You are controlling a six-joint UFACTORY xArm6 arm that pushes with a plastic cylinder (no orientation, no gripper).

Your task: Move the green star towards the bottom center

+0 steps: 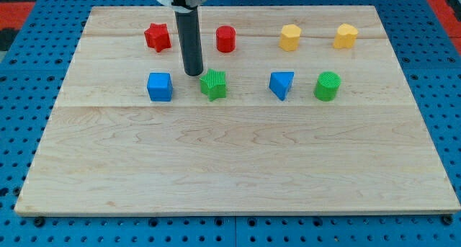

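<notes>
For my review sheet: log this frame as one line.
tip just upper-left of green star | contact unclear | star in middle row between blue cube and blue triangle | not yet pushed down

Single arm, visible only at its lowest part, entering from the view's top edge left of centre. A white and black collar shows at the top edge, cut off by the frame; nothing of the arm above it can be seen. From the collar a straight dark rod (191, 42) hangs near vertical. Its lower end, the tip (193, 74), sits down at the level of the surface below. No gripper fitted.
</notes>
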